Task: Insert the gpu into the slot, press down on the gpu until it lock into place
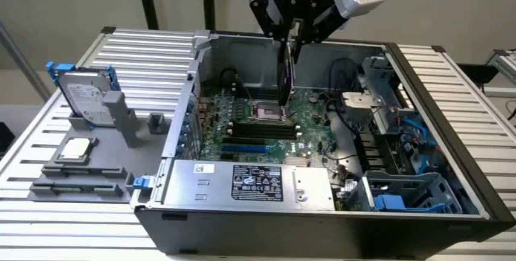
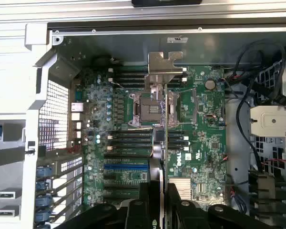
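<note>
A slatted metal table [image 1: 460, 98] carries an open desktop computer case [image 1: 322, 231]. Its green motherboard [image 1: 313, 125] faces up, and a grey power supply [image 1: 241, 182] lies along the case edge nearest the exterior camera. Above the case, the gripper [image 1: 292, 36] is clamped on the gpu [image 1: 284, 80], which hangs upright and edge-on over the CPU socket [image 1: 267, 113]. The blue slot [image 1: 244, 150] lies unfilled between socket and power supply.

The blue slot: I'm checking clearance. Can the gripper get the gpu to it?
Probably yes: the slot lies uncovered in the open case, and the gripper holds the gpu upright above the board.
</note>
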Action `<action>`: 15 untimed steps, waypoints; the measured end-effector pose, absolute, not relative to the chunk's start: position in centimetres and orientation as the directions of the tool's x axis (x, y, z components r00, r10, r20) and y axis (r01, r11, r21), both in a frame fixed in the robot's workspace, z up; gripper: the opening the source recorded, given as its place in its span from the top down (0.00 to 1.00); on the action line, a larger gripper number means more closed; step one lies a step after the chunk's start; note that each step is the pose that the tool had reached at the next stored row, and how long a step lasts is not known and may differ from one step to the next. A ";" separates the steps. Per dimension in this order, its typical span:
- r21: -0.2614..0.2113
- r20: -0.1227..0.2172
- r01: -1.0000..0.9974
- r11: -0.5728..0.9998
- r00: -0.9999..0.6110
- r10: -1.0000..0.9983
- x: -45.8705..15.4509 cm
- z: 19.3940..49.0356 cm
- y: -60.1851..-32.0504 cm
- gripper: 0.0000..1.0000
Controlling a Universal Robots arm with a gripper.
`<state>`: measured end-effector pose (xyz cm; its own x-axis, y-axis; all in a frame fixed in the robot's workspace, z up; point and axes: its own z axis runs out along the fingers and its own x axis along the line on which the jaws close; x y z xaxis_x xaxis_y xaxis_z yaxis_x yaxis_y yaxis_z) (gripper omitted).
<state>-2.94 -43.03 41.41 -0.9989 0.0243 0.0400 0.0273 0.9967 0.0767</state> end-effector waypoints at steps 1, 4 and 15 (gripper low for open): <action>0.077 0.040 0.027 0.997 -0.999 0.024 -2.9 41.4 -43.0 0.74; 0.077 0.040 0.027 0.997 -0.999 0.024 -2.9 41.4 -43.0 0.74; 0.077 0.040 0.027 0.997 -0.999 0.024 -2.9 41.4 -43.0 0.74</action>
